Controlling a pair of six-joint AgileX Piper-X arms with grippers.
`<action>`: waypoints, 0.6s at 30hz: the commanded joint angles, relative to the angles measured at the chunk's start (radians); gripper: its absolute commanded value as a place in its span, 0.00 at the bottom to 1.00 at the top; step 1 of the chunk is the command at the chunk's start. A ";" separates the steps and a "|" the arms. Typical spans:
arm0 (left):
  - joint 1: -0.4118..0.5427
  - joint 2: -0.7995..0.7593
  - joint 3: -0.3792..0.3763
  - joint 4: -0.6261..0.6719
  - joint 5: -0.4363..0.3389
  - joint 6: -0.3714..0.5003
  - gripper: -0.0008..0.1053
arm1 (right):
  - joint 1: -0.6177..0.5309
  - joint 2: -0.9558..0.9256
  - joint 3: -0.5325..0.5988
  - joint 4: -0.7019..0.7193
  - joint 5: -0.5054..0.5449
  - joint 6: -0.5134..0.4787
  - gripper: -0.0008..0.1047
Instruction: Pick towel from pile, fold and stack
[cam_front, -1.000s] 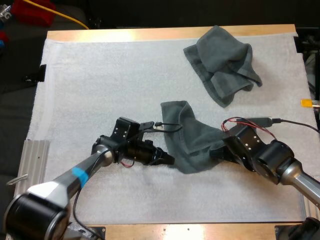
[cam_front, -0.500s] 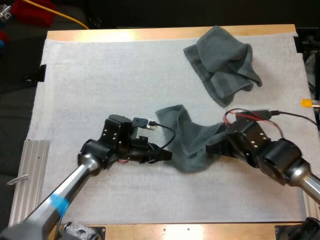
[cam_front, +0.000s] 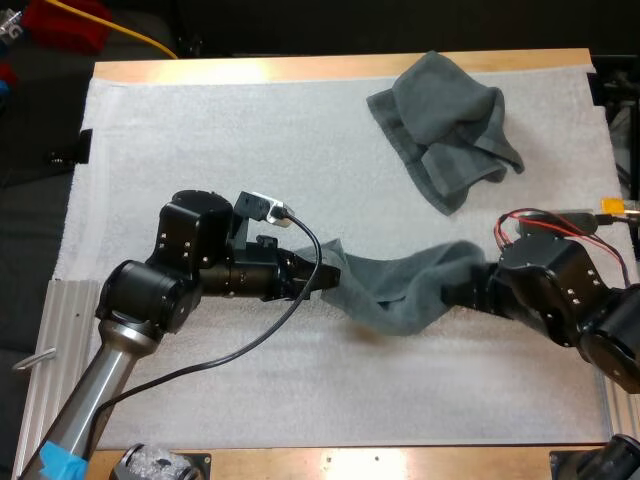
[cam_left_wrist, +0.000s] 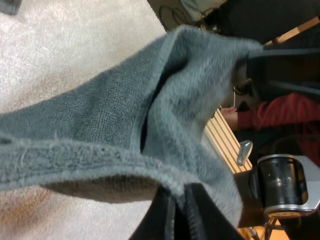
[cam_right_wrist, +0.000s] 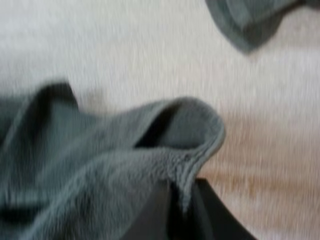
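The stretched towel (cam_front: 400, 292) spans as a sagging band between both grippers, on the near side of the crumpled towel (cam_front: 447, 125) and well apart from it, over the white mat (cam_front: 200, 150). The left gripper (cam_front: 322, 276) is clamped on its left end. The right gripper (cam_front: 468, 292) is clamped on the hem of its right end.

- stretched towel (cam_front: 400, 295) — dark grey-green, drawn into a sagging band across the near middle of the mat (cam_front: 200, 150), ends pinched by left gripper (cam_front: 322, 277) and right gripper (cam_front: 468, 294).
- crumpled towel (cam_front: 445, 125) — same colour, bunched at the mat's far right, well apart.
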 joint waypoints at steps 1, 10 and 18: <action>0.001 -0.021 -0.015 0.014 0.001 0.005 0.01 | -0.003 -0.001 -0.019 0.040 -0.062 0.000 0.01; 0.001 -0.126 -0.021 0.074 -0.020 -0.004 0.01 | -0.003 0.001 -0.066 0.137 -0.272 -0.003 0.01; 0.001 -0.154 -0.038 0.102 -0.020 -0.004 0.01 | 0.011 -0.064 -0.087 0.092 -0.235 0.052 0.01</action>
